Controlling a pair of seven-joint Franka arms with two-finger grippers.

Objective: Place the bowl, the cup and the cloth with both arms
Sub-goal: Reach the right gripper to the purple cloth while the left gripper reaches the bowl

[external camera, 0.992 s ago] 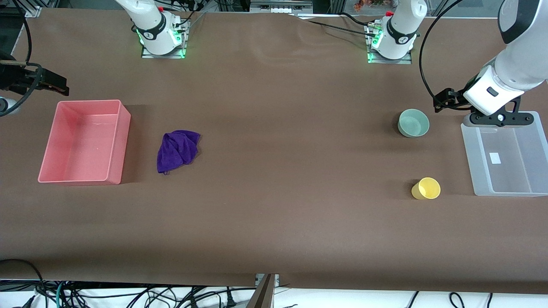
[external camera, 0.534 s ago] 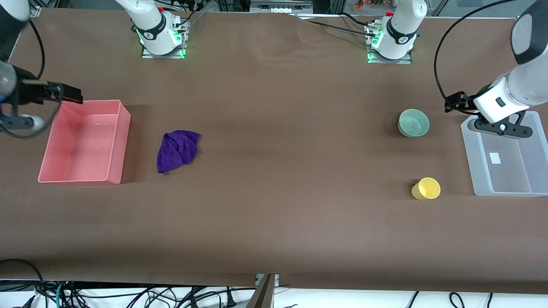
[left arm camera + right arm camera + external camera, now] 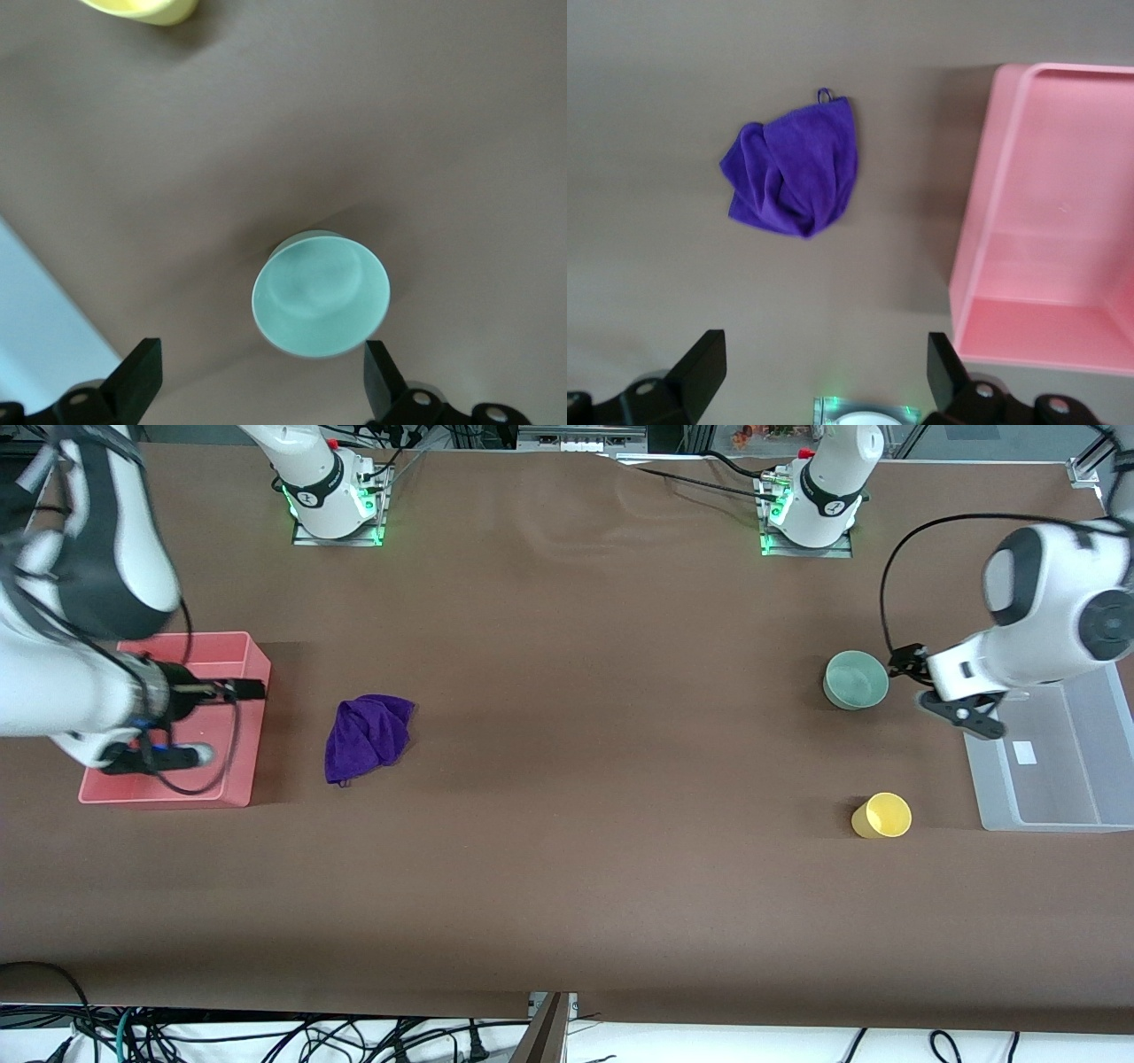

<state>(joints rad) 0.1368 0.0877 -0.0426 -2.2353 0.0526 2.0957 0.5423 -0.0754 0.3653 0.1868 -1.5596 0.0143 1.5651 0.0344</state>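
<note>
Your brown surface (image 3: 567, 850) carries everything unplaced: the purple cloth (image 3: 368, 737) lies at the pink bin's (image 3: 244, 717) 3 o'clock, the mint bowl (image 3: 856, 679) sits at the yellow cup's (image 3: 881, 816) 12 o'clock, near the clear bin (image 3: 1045, 797). Your left hand (image 3: 257, 394) hovers by the bowl, fingers spread wide. Your right hand (image 3: 819, 390) hangs over the pink bin, fingers also apart. Descend off-centre and a finger may clip the bowl's rim, skidding it away.

Left gripper (image 3: 257, 390) aloft, fingers spread wide, right gripper (image 3: 819, 381) likewise — both arms reaching out
</note>
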